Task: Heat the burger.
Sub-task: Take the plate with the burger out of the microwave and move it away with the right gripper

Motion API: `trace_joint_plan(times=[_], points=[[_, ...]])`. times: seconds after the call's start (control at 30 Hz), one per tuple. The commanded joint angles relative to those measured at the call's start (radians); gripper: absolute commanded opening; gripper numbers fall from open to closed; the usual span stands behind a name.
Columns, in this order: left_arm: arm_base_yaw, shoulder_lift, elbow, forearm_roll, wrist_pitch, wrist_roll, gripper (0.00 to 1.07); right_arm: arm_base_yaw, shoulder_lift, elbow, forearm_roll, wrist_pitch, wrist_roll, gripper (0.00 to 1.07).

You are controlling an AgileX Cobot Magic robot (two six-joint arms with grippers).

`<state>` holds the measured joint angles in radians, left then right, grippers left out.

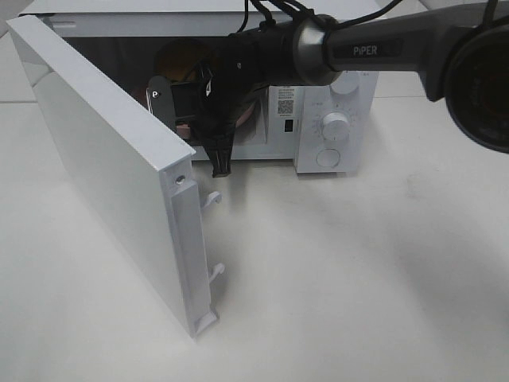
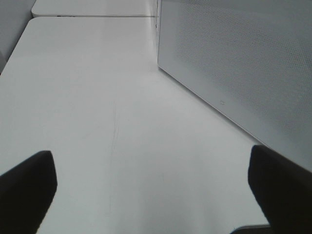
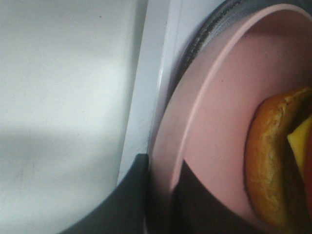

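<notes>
Microwave (image 1: pixel 326 119) at table's (image 1: pixel 358 278) 12 o'clock, door (image 1: pixel 103 159) swung open toward 9. Plate (image 3: pixel 214 122) inside the cavity, burger (image 3: pixel 278 161) on plate. Right gripper (image 1: pixel 208 119) at cavity mouth.

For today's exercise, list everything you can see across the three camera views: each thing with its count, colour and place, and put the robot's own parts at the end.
microwave: one, white, at the back of the table, two round knobs on its front panel.
microwave door: one, white, swung wide open toward the front left.
plate: one, pink, at the microwave's opening, on the glass turntable.
burger: one, golden-brown bun with yellow cheese showing, on the plate.
table: one, white, under everything.
right gripper: one, black, reaching across into the microwave opening, shut on the plate's rim.
left gripper: one, black, open, above bare table beside the microwave's perforated door.
</notes>
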<state>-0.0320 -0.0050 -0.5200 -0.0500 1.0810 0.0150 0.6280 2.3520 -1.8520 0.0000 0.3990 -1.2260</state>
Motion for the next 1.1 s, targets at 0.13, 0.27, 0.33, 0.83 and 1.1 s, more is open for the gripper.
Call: trace_joint_plan(times=[0.13,0.27,0.33,0.83,1.1], points=[[0.003,-0.006,0.003,-0.002,-0.012,-0.005,1.00,0.006,-0.083,0.109,0.000,-0.083,-0.048,0.00],[0.003,-0.006,0.003,-0.002,-0.012,-0.005,1.00,0.006,-0.127,0.184,0.000,-0.120,-0.067,0.00],[0.003,-0.006,0.003,-0.002,-0.012,-0.005,1.00,0.006,-0.134,0.198,0.000,-0.128,-0.076,0.00],[0.003,-0.006,0.003,-0.002,-0.012,-0.006,1.00,0.006,-0.281,0.407,0.000,-0.230,-0.105,0.00],[0.003,-0.006,0.003,-0.002,-0.012,-0.006,1.00,0.004,-0.356,0.515,0.006,-0.247,-0.154,0.00]])
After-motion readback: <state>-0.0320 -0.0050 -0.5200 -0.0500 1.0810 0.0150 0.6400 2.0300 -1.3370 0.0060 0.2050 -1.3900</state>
